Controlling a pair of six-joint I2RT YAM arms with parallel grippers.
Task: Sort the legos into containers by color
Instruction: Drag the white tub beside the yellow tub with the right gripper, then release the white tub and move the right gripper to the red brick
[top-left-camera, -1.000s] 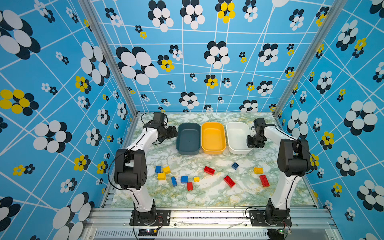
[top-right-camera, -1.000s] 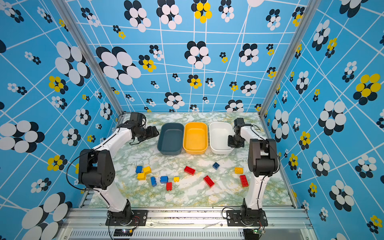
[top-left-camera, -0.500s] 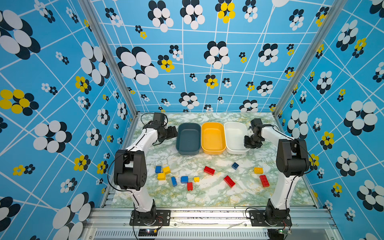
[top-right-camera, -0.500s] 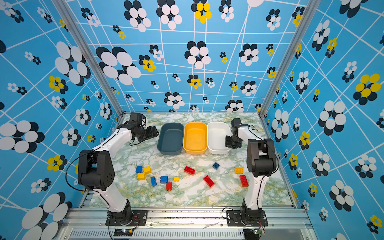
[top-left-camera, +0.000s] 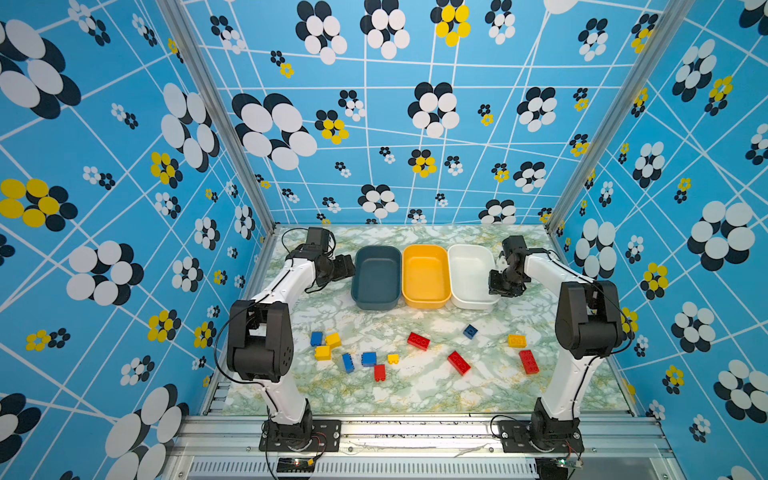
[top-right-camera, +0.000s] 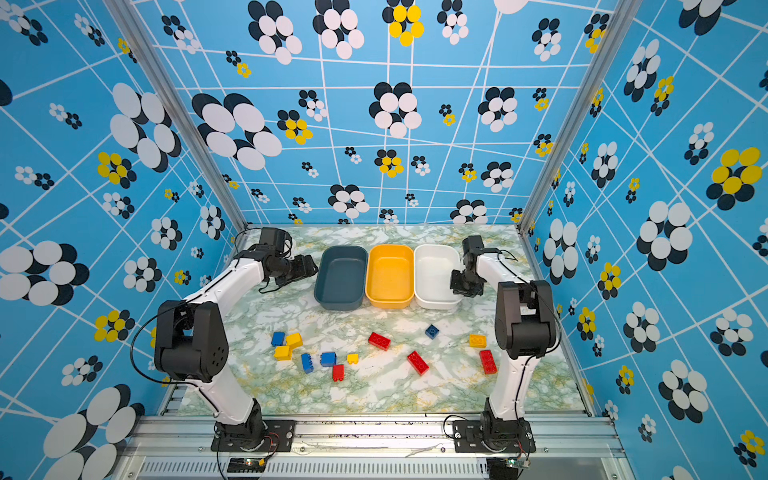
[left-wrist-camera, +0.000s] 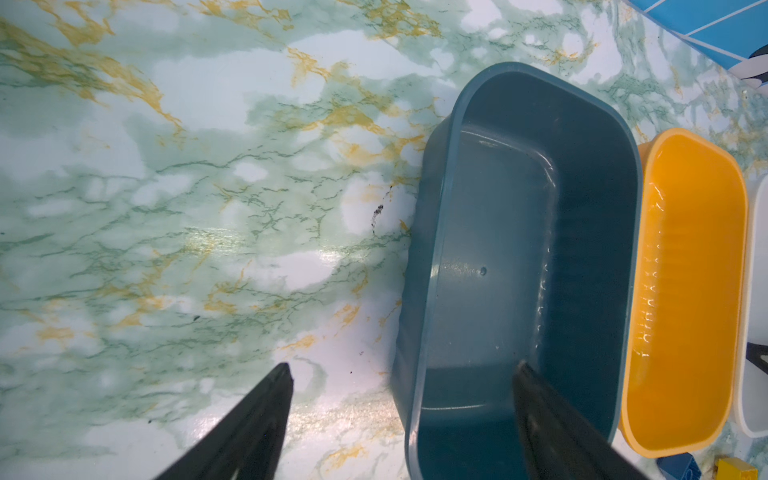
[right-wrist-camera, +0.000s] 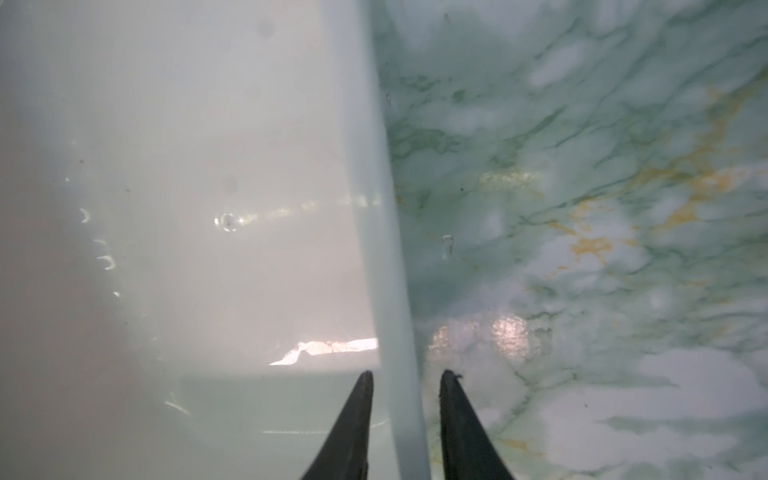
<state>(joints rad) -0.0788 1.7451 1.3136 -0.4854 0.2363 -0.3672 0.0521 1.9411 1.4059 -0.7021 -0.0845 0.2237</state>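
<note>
- left tool (left-wrist-camera: 403, 365) wide open, straddling the teal container (top-left-camera: 376, 278) wall, likely to nudge it into line
- right tool (right-wrist-camera: 405, 374) straddles the white container (top-left-camera: 469, 270) side wall, jaws slightly apart, seemingly just clear, no grip
- yellow container (top-left-camera: 426, 274) between them; 3 containers, all empty
- legos (top-left-camera: 418, 340) loose on the tabletop (top-left-camera: 415, 395) in front: 4 red, 4 blue, 4 yellow, none sorted

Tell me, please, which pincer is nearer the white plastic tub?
Right. The right pincer straddles the white plastic tub's wall; the left pincer is over the dark teal plastic tub's wall, across the row.
</note>
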